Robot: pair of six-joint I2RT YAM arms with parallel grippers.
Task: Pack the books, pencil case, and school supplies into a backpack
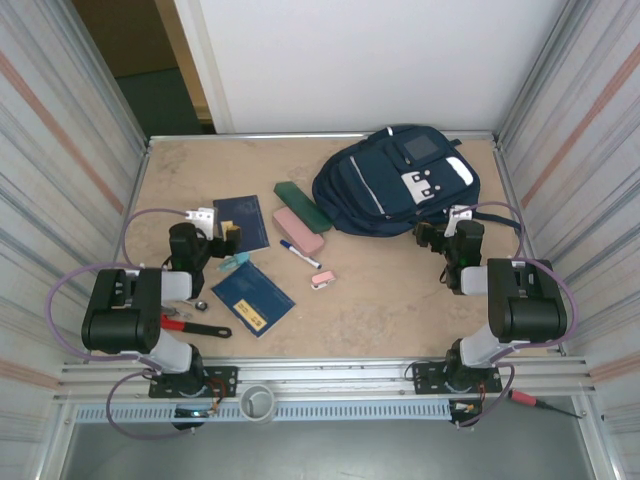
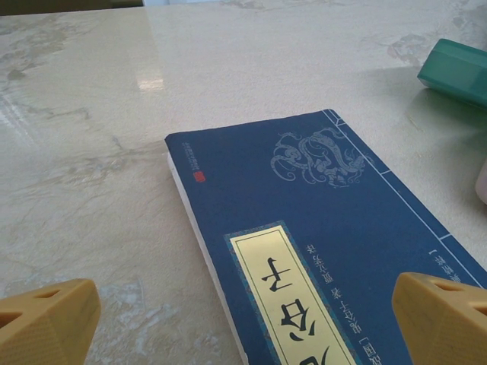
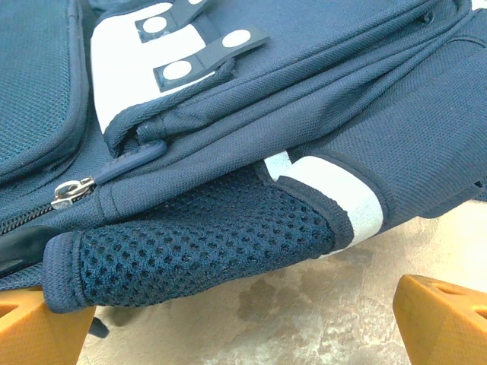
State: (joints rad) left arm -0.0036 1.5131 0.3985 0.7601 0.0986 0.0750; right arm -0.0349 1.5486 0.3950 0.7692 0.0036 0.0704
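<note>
Beige marbled tabletop [image 1: 400,310], fenced by corrugated panels [image 1: 60,150], carries a school kit spread between two arms. At the right rear lies the backpack [image 1: 395,180], front up. Its near edge is just ahead of the right gripper [image 1: 428,236], whose jaws stand wide apart and hold nothing. Seen from the right wrist, the bag's mesh pocket [image 3: 205,236] sits just beyond the orange fingertips [image 3: 449,319], touching the left one, with a zip pull [image 3: 72,192] to its left.

On the left side, the left gripper [image 1: 228,238] is likewise spread wide and empty, aimed at the far booklet [image 1: 243,222], which lies flat between and beyond its fingertips in the wrist view. A teal piece [image 1: 236,262] lies just beside that gripper, with the near booklet [image 1: 252,297] below it. The green volume [image 1: 302,205] and pink case [image 1: 298,231] lie side by side between the far booklet and backpack. The marker [image 1: 300,253] and eraser [image 1: 322,279] sit nearer the arms. A red and black wrench rests by the left arm.
</note>
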